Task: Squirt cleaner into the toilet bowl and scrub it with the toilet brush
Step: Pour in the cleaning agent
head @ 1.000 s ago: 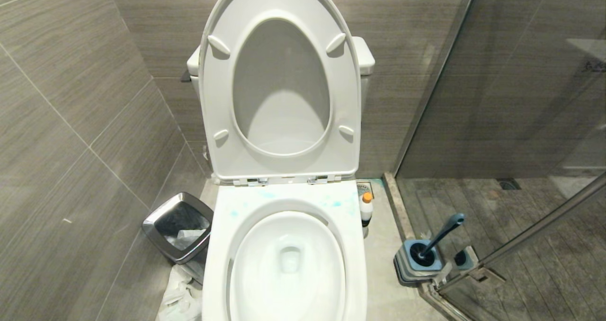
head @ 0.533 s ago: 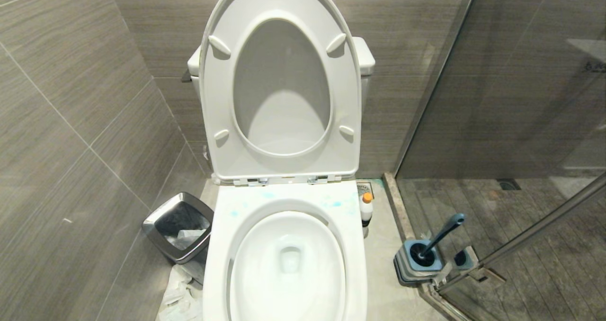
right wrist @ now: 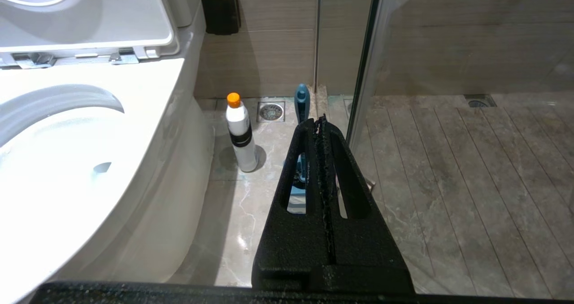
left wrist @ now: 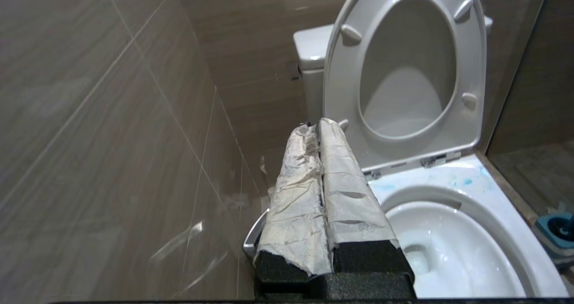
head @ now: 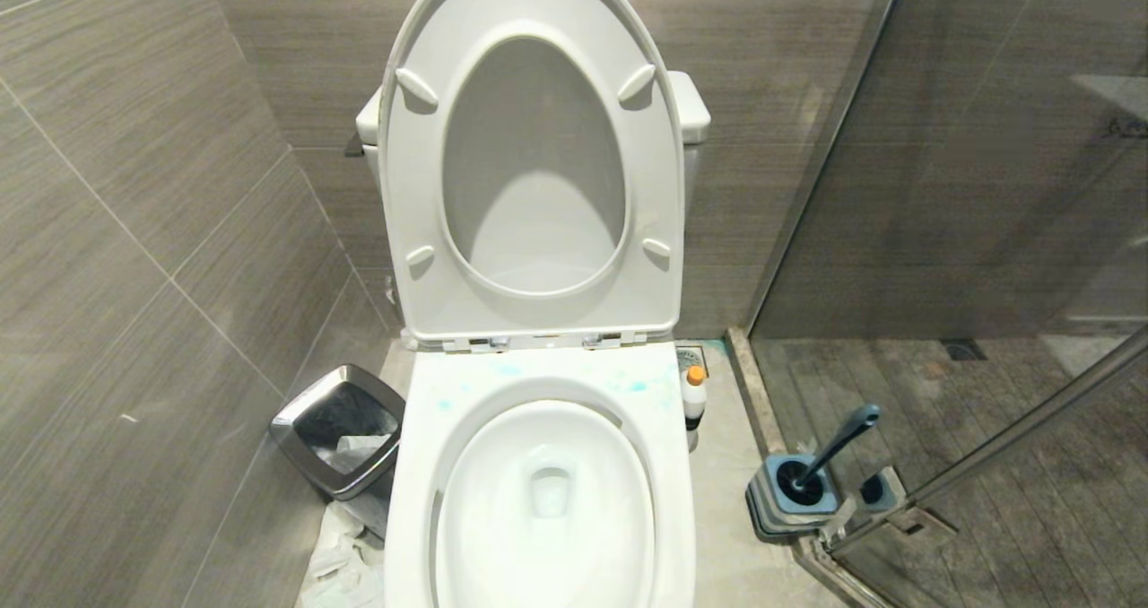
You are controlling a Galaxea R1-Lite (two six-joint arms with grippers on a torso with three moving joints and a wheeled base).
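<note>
Floor: cleaner [head: 693,397] at toilet bowl's [head: 543,491] two o'clock.
Toilet brush [head: 830,454]: in its base.
Left gripper [left wrist: 319,127]: jaws pressed together.
Right gripper [right wrist: 319,121]: jaws pressed together.

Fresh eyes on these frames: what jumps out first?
The toilet bowl fills the middle of the head view, seat and lid raised, with blue smears on the back of its rim. On the floor to its right the cleaner stands upright, and further right the toilet brush leans in its square base. Neither is held: the paper-wrapped left pincer and the right pincer are both shut on nothing.
</note>
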